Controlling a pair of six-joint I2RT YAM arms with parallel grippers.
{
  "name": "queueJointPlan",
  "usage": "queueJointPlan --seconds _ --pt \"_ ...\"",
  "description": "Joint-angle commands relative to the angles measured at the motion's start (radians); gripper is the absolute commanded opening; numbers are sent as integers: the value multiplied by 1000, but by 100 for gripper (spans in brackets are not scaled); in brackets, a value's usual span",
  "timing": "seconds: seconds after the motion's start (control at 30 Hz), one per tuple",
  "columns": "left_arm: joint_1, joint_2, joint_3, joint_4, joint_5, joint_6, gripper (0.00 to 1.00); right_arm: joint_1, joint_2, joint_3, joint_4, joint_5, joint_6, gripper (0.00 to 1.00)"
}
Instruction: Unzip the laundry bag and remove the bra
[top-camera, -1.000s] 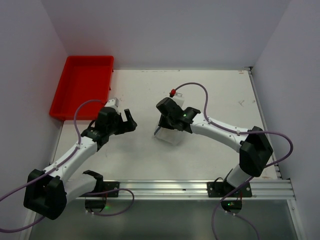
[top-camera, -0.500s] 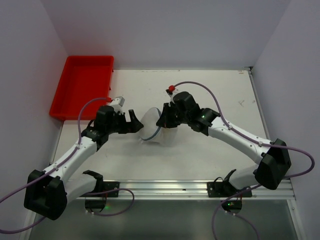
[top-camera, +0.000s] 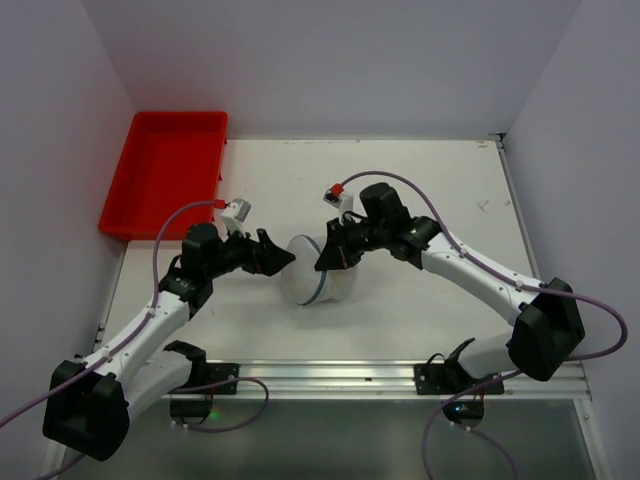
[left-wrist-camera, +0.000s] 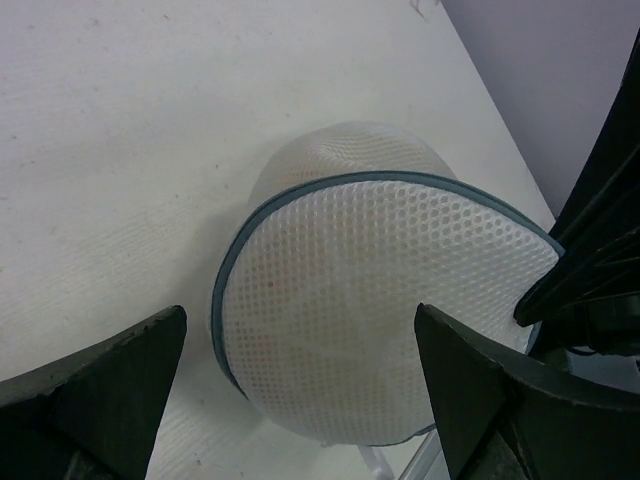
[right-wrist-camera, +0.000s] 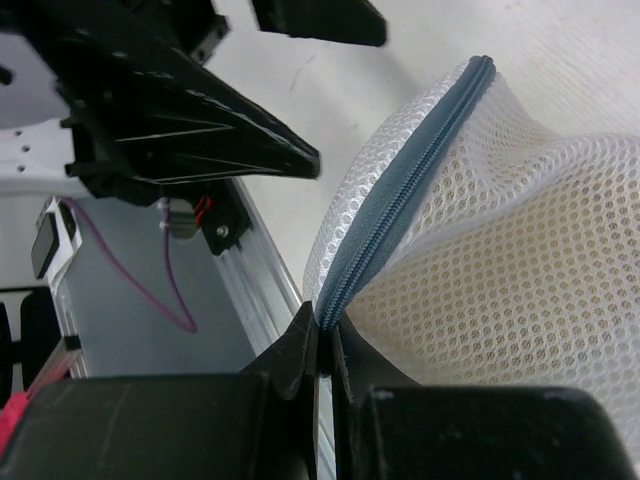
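The laundry bag (top-camera: 312, 270), a white mesh drum with a blue-grey rim, stands on edge at the table's middle, its flat face toward the left arm. My right gripper (top-camera: 329, 258) is shut on the bag's zip seam (right-wrist-camera: 400, 205) at its right rim; the mesh shows wide in the right wrist view (right-wrist-camera: 510, 270). My left gripper (top-camera: 280, 259) is open just left of the bag, its fingers (left-wrist-camera: 100, 375) apart on either side of the bag's face (left-wrist-camera: 370, 320), not touching it. The bra is hidden inside.
A red tray (top-camera: 165, 185) lies at the table's far left corner. A metal rail (top-camera: 380, 375) runs along the near edge by the arm bases. Walls close in on the left, back and right.
The right gripper has tipped the bag up on its edge and carried it a little nearer. The left gripper has reached right, up to the bag's face.
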Motion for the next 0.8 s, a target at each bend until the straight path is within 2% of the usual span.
queueJointPlan --seconds 0.0,0.17,0.37,0.57,0.77 --pt "7 -26 -56 164 91 -17 100 4 -25 8 65 -145 -84 0" --pt "7 -63 -117 297 146 -41 100 -6 -75 8 -10 -159 -190 0" --pt "7 -112 -136 380 218 -35 100 -10 -99 34 -123 -202 -313 0" --pt "7 -119 -139 365 229 -20 100 -14 -145 40 -183 -230 -428 0" --pt "7 -118 -145 402 278 -41 100 -63 -218 19 -190 -274 -475 0"
